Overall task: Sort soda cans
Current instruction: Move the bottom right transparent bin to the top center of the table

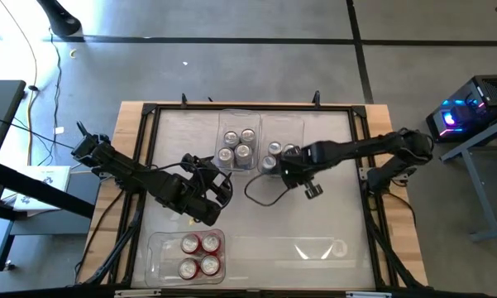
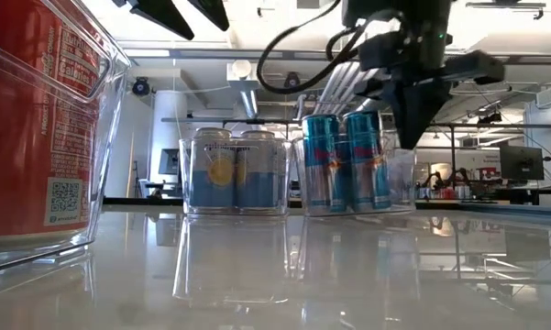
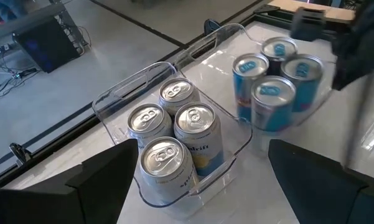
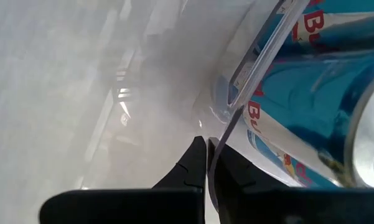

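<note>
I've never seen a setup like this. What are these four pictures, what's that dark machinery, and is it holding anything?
They are four cameras on one moment. One looks down from above, one sits level with the table top, and one rides on each arm's wrist. The dark shapes are two robot arms. On the table stand clear bins: one with red cans near the front, one with silver-grey cans, one with blue cans. The left gripper hovers near the silver-grey cans, jaws wide open and empty. The right gripper sits low at the wall of the blue cans' bin, jaws shut. It seems to pinch that clear wall, though I cannot be sure.
</note>
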